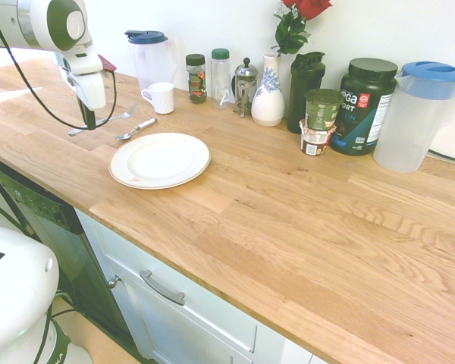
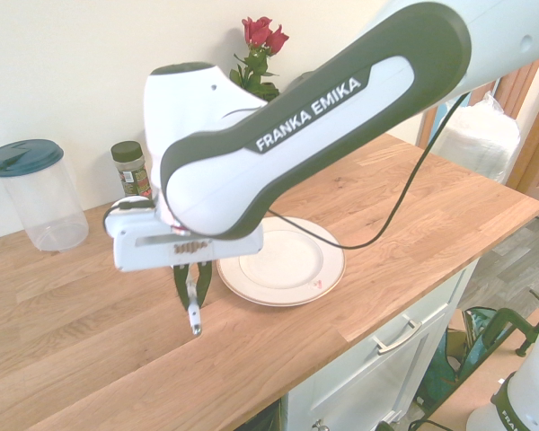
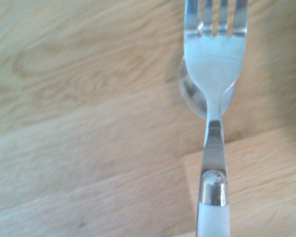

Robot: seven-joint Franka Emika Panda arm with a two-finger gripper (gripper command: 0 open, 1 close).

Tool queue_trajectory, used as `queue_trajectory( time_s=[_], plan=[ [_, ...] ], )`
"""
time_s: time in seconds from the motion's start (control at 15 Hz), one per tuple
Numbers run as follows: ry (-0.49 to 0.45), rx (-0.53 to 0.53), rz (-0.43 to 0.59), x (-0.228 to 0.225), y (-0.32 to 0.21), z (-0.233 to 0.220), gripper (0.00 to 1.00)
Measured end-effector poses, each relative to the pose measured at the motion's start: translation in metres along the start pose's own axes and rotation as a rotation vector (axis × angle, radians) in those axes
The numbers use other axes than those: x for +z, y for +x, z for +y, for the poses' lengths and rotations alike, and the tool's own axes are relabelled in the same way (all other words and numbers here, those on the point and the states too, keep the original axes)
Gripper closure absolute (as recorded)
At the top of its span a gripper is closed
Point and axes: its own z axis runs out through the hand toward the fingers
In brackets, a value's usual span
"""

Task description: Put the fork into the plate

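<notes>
In the first exterior view we looked over the front edge of the wooden bench point(image 1: 288, 227), with the white cabinet drawer point(image 1: 189, 292) and the dark dishwasher point(image 1: 45, 220) below it. Near that edge lay the white dinner plate point(image 1: 159, 161).

Just beyond the plate, towards the bench's far-left corner, we had the silver spoon point(image 1: 123, 137) on the wood. Beside it hung the gripper point(image 1: 89, 127), its fingers closed on the handle of the fork point(image 1: 120, 116). We held the fork outside the plate; in the wrist view its head overlapped the spoon's bowl.

Farther back stood the white mug point(image 1: 162, 98). Along the back edge, from the left, we saw a blue-lidded container point(image 1: 152, 64), a spice jar point(image 1: 196, 80), a green-capped bottle point(image 1: 221, 76), a French press point(image 1: 245, 87), a vase point(image 1: 268, 98) with red roses point(image 1: 311, 7), a dark shaker bottle point(image 1: 305, 87), two stacked tubs point(image 1: 323, 110), a Vega tub point(image 1: 362, 114) and, nearest the right edge, a blue-lidded pitcher point(image 1: 413, 125).
</notes>
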Motion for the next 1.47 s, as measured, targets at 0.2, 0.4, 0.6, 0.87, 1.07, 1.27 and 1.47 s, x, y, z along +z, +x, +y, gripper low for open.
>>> queue_trajectory(
  time_s=[0.2,0.4,0.6,0.87,1.07,1.27,1.47],
  plan=[
    [0.008,0.054,0.013,-0.014,0.053,0.02,1.0],
    [-0.005,0.111,0.018,-0.009,0.105,0.042,1.0],
    [-0.02,0.146,0.012,0.007,0.133,0.062,1.0],
    [-0.039,0.164,0.007,0.031,0.142,0.082,1.0],
    [-0.041,0.166,0.006,0.036,0.143,0.085,1.0],
    [-0.042,0.167,0.005,0.036,0.143,0.086,0.0],
    [-0.042,0.167,0.005,0.036,0.143,0.086,0.0]
  ],
)
